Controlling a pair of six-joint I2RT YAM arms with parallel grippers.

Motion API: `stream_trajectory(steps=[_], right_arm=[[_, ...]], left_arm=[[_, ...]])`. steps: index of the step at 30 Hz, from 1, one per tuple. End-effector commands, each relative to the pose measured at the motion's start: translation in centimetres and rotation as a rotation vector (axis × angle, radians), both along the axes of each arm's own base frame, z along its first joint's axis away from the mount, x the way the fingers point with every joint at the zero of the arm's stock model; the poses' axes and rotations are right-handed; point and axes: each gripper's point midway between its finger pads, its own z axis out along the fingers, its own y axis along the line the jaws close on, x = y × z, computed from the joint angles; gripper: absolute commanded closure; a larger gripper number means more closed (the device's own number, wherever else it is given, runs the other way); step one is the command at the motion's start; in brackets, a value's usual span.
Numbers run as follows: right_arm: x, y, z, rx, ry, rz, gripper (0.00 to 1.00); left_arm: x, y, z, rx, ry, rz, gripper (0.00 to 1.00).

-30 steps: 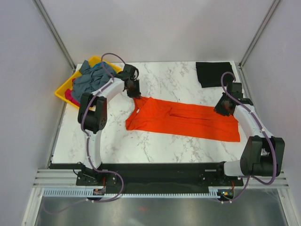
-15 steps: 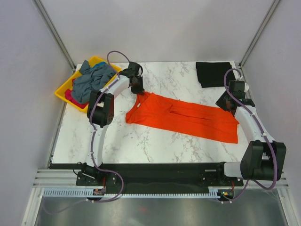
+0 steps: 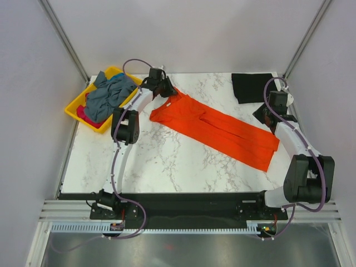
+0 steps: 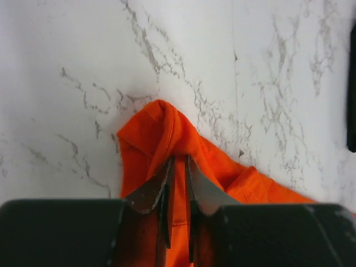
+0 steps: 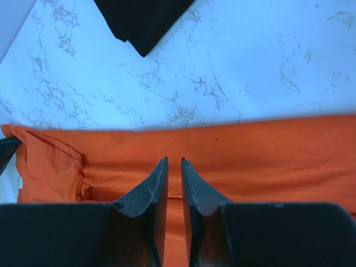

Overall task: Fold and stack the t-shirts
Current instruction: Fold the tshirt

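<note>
Bright orange cloth t-shirt folded into 1 long strip, slantwise across white marble table, left gripper clenched on its collar end, right gripper hovering over its other end, black folded t-shirt far right, yellow plastic tray far left

Spread t-shirt slantwise across the surface, tray of heaped t-shirts to its left, folded t-shirt behind its right end

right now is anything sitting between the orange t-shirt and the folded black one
Nothing visible. Only bare marble table lies between the orange t-shirt and the folded black t-shirt at the far right corner. The left gripper pinches the orange cloth.
</note>
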Motion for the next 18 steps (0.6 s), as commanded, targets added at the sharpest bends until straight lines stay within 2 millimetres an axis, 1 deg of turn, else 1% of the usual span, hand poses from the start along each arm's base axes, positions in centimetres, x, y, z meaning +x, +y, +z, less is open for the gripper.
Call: stream_trajectory(steps=[1,2,4,5,7,8,10,11,12,13,14,15,16,17,18], right_arm=[[1.2,0.3,0.2,0.025,-0.036,0.005,0.77],[1.2,0.3,0.2,0.026,-0.035,0.01,0.77],[1.0,0.5,0.4,0.024,-0.037,0.021,0.77],[0.7,0.5,0.5,0.023,-0.032,0.026,0.77],[0.2,0.6,0.7,0.024,-0.032,0.032,0.76],[0.0,0.6,0.8,0.022,-0.029,0.035,0.76],[-0.3,0.7,1.2,0.02,-0.019,0.043,0.76],[-0.8,0.8,1.0,0.016,0.006,0.054,0.76],[-1.0,0.9,0.7,0.015,0.025,0.064,0.75],[-1.1,0.9,0.8,0.01,0.038,0.069,0.75],[-2.0,0.9,0.0,0.001,0.088,0.084,0.76],[-2.5,1.0,-0.4,-0.002,0.116,0.089,0.75],[-3.5,1.6,-1.4,0.022,0.165,0.123,0.76],[-4.1,1.8,-2.0,0.018,0.188,0.145,0.75],[-5.1,1.9,-3.2,0.024,0.229,0.155,0.76]], left_arm=[[3.0,-2.4,4.1,-0.205,-0.136,-0.017,0.8],[3.2,-2.7,5.6,-0.222,-0.164,-0.029,0.8],[2.8,-3.1,7.8,-0.25,-0.187,-0.062,0.79],[2.3,-3.1,9.8,-0.26,-0.201,-0.071,0.79],[1.2,-3.2,12.2,-0.267,-0.22,-0.103,0.78],[-0.1,-2.8,14.2,-0.26,-0.222,-0.108,0.78],[-1.2,-2.0,15.0,-0.221,-0.214,-0.093,0.78],[-2.3,-1.5,14.3,-0.198,-0.183,-0.093,0.77],[-3.3,-0.9,16.0,-0.175,-0.197,-0.088,0.76],[-4.0,-0.2,16.1,-0.143,-0.194,-0.083,0.75],[-5.1,0.3,14.6,-0.115,-0.15,-0.078,0.75],[-6.5,0.9,14.8,-0.089,-0.111,-0.069,0.75],[-7.3,1.1,14.7,-0.074,-0.096,-0.086,0.75],[-8.6,1.2,13.3,-0.064,-0.048,-0.101,0.75],[-9.8,1.4,14.3,-0.054,-0.051,-0.11,0.75]])
